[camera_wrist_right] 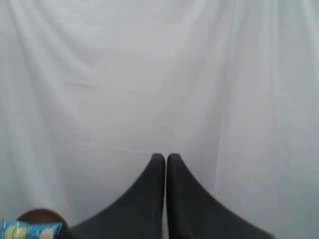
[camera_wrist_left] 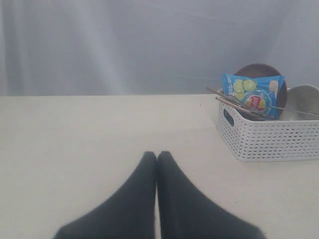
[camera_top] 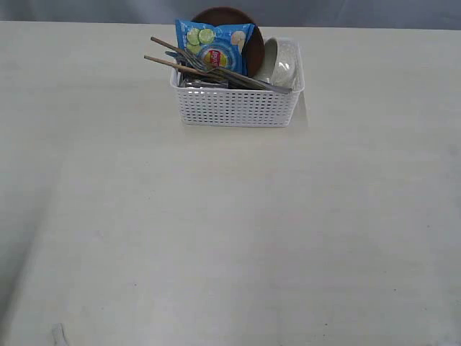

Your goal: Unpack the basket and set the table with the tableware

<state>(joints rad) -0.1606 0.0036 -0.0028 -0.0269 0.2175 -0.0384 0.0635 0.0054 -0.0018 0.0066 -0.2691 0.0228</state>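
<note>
Left wrist view alone shows left claw (camera_wrist_left: 157,155) closed.

Bright, soft, even light, faint shadow beside the basket (camera_top: 238,107), wrist views slightly hazy

Lab setup: white curtain (camera_wrist_right: 159,74), cream table (camera_top: 230,238)

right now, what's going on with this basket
Nothing is being handled yet. The basket sits packed on the table, holding the chip bag, plate, bowl, chopsticks and steel cutlery. The left hand and right hand are both shut and empty, neither touching the basket.
</note>
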